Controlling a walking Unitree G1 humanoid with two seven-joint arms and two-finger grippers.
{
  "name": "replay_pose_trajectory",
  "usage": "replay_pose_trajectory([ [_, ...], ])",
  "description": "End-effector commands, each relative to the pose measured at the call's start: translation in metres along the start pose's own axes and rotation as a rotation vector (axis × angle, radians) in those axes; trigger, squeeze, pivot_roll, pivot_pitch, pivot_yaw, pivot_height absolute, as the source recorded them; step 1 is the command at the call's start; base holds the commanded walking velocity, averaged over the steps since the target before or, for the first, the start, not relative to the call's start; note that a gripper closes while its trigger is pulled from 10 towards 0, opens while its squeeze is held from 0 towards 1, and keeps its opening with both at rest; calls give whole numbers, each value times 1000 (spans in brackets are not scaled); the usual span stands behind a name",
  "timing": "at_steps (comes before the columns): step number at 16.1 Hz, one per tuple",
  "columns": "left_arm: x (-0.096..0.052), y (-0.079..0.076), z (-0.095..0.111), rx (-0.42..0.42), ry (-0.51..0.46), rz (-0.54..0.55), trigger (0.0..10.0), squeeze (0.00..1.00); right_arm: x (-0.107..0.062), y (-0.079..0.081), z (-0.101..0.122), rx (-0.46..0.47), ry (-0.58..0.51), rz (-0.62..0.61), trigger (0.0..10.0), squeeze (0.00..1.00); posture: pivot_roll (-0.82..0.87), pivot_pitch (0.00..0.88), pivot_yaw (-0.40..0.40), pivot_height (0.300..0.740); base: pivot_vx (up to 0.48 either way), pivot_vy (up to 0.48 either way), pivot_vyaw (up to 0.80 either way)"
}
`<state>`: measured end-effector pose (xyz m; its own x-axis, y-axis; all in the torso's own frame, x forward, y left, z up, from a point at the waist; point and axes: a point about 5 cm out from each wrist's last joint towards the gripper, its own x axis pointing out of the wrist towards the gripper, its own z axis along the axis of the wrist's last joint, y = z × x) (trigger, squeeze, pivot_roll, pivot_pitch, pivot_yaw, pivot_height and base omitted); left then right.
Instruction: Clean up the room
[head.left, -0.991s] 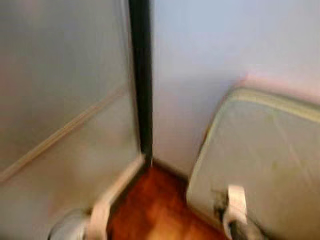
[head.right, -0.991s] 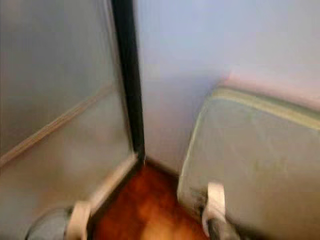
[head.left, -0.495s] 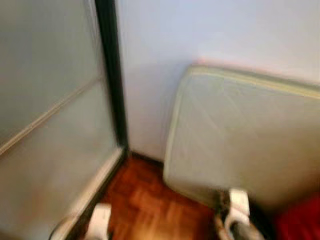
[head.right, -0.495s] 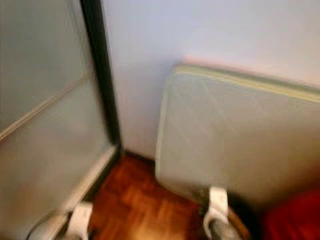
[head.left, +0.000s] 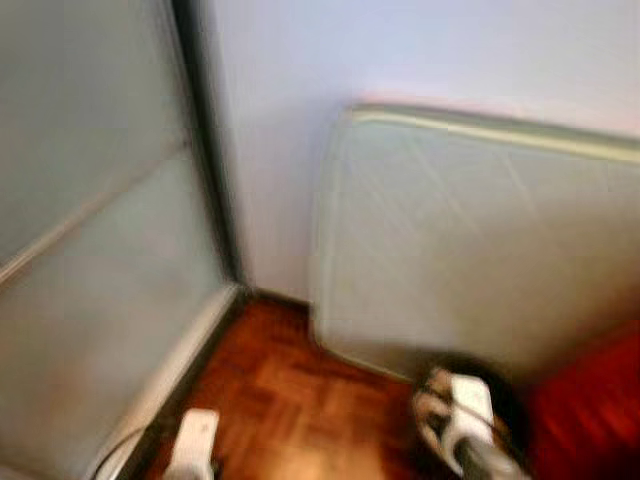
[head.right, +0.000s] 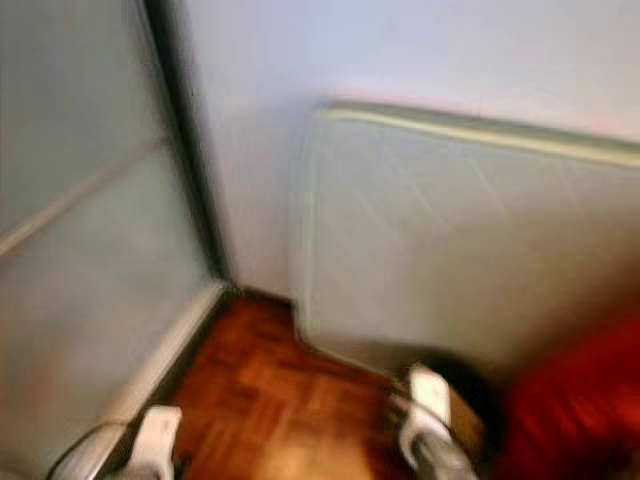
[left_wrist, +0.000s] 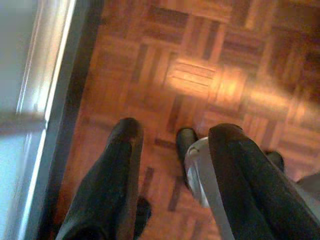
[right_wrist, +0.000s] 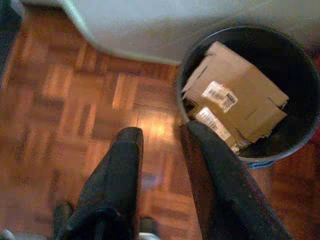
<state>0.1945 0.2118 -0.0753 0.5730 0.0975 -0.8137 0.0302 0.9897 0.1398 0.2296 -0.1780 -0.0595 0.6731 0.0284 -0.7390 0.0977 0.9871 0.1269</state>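
Note:
A black round bin (right_wrist: 300, 85) stands on the parquet floor against the foot of a pale green mattress (head.left: 470, 240). Folded cardboard boxes (right_wrist: 240, 100) with white labels lie inside it. My right gripper (right_wrist: 161, 131) hangs open above the floor just beside the bin's rim, with nothing between its fingers. Over bare parquet near a grey sliding door's track, my left gripper (left_wrist: 175, 132) is open and holds nothing. Both arms hang low at the bottom of the eye views, the left arm (head.left: 195, 445) and the right arm (head.left: 465, 420).
The mattress leans upright on the white wall (head.left: 420, 50). A frosted sliding door (head.left: 90, 250) with a dark frame closes the left side. Something red and blurred (head.left: 590, 410) sits at the right. Open parquet (head.left: 300, 390) lies between door and mattress.
The whole picture has shifted left, so the camera has turned right. The mattress now takes up more of the view, and the bin and the red thing have come in.

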Motion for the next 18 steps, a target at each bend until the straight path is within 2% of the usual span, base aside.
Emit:
replay_pose_trajectory([
  [1, 1, -6, 4, 1, -17, -15, 10000, 0, -3, -12, -8, -1, 26, -33, 10000, 0, -145, 0, -62, 740, 0, 0, -800],
  [5, 1, -6, 6, 36, -24, -20, 10000, 0, -3, -12, -8, -2, 27, -33, 10000, 0, -144, 0, -61, 740, 0, 0, -800],
  [8, 1, -5, 6, 52, -24, -11, 10000, 0, -3, -12, -8, -5, 29, -33, 10000, 0, -144, 0, -63, 740, 0, -401, -800],
  [18, 1, -5, 4, 66, -17, -15, 10000, 0, -3, -12, -10, -15, 35, -31, 10000, 0, -143, 0, -60, 740, 0, 0, -800],
])
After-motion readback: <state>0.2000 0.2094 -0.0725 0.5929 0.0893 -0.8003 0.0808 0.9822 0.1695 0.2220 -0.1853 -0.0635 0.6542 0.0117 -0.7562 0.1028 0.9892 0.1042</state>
